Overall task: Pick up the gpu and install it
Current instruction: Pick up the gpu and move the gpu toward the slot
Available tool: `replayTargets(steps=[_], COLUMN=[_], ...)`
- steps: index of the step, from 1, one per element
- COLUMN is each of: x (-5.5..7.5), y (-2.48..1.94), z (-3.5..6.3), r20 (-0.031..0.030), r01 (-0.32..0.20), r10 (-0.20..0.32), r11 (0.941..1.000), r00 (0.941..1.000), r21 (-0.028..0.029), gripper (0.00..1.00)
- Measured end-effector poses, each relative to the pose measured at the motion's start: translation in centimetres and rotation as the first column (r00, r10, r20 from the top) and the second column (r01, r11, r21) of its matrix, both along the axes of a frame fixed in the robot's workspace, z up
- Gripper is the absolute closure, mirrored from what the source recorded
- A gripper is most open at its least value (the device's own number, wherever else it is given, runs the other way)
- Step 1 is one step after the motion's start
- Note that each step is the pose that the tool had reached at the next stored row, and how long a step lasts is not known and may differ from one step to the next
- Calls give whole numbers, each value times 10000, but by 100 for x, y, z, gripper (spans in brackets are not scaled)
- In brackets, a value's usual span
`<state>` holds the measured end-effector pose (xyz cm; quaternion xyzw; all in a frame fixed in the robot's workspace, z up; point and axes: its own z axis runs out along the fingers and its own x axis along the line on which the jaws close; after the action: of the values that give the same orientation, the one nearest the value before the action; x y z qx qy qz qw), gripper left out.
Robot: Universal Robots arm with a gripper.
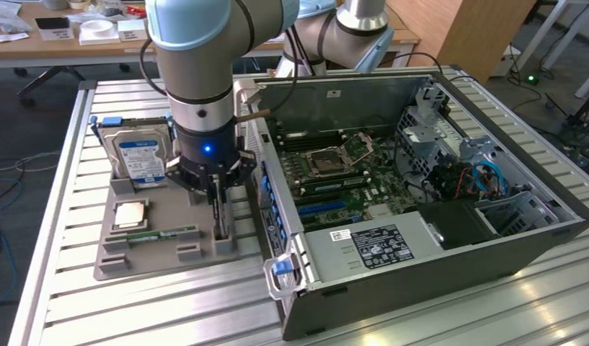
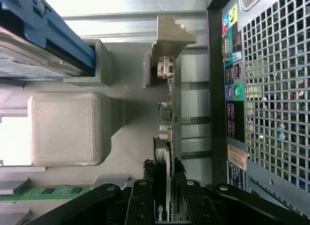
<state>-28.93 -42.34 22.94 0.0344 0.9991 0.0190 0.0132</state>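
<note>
The arm (image 1: 202, 86) stands almost straight up and down over the grey holder tray (image 1: 130, 263), wrist pointing at the table (image 1: 169, 310), just to the exterior view's left of the open computer case (image 1: 419, 238). The gripper (image 1: 217, 200) is low in the tray's right-hand slot, its fingers (image 2: 142, 198) drawn in and clamped on either face of the gpu (image 2: 169, 137). The card stands on edge in its slot, with its metal bracket (image 2: 168, 38) at the end away from the gripper. The hard drive (image 1: 140, 158) sits upright at the tray's far left.
</note>
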Motion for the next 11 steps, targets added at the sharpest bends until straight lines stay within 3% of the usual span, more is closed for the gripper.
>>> replayTargets(steps=[3, 11], x=[0, 1], y=[0, 1], z=[-1, 7], r20=[-1, 4], r01=[-323, -329], r10=[323, 329], r11=[9995, 9995], r00=[9995, 9995], r21=[0, 5], gripper=[74, 74])
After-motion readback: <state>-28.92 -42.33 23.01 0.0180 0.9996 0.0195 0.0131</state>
